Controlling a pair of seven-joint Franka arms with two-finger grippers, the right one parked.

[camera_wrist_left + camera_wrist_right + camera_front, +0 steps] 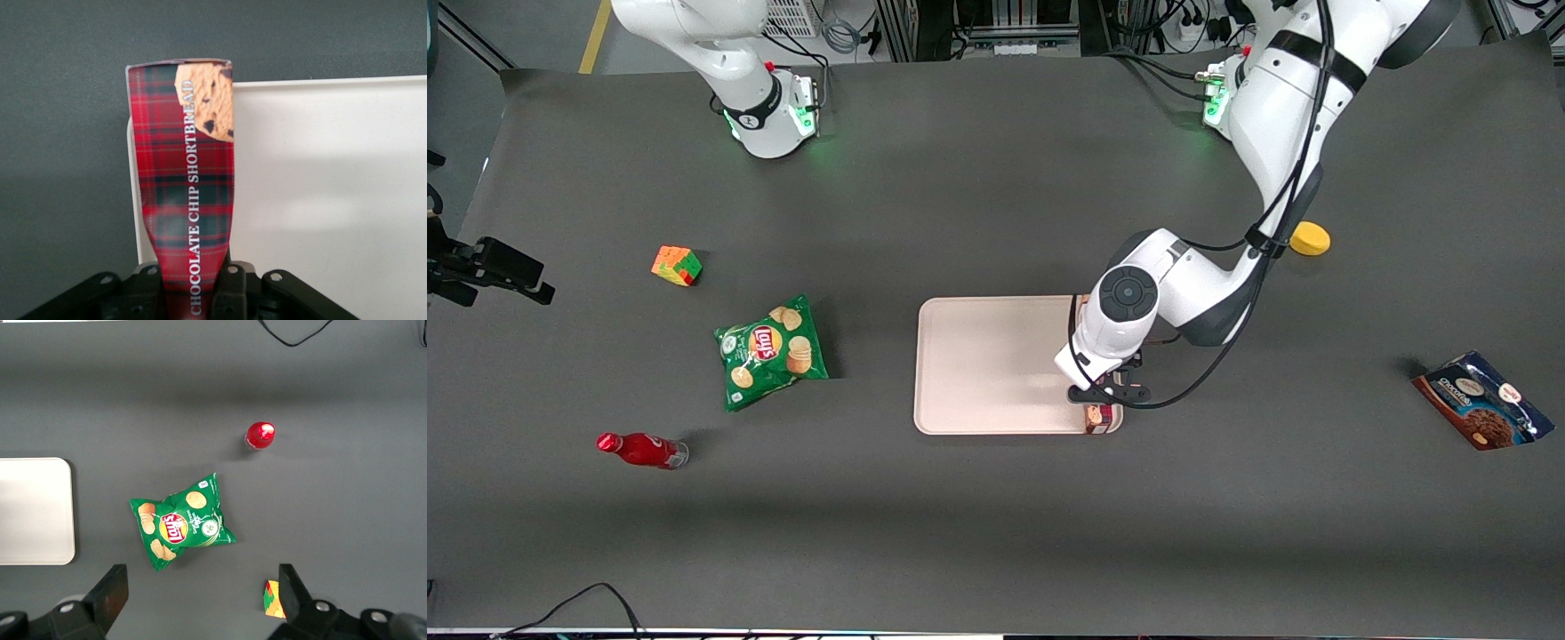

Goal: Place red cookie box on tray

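The dark grey tabletop [996, 533] carries everything. The tray [987, 364], pale pinkish-white with rounded corners and a low rim, lies flat near its middle. The working arm bends down over the tray's edge at the working arm's end, its wrist pointing downward at the tray corner nearest the front camera.

The red cookie box [183, 193] is a slim, long carton in dark red plaid, with a chocolate-chip cookie picture at its free end and white lettering "CHOCOLATE CHIP SHORTBREAD" running along its length. Its long axis runs straight out from the hand [193, 287], along the tray's rim, with part of it over the tray and part over the tabletop. In the front view only its end [1099, 418] shows beneath the wrist, at that near corner; whether it already touches the tray is hard to tell. The hand's black fingers [230, 293] pinch the carton at one end, one on each long side.

Elsewhere lie a green chip bag [771, 351], a blue cookie box [1480, 400], a red bottle [640, 450], a colour cube [677, 265] and a yellow disc [1310, 238].
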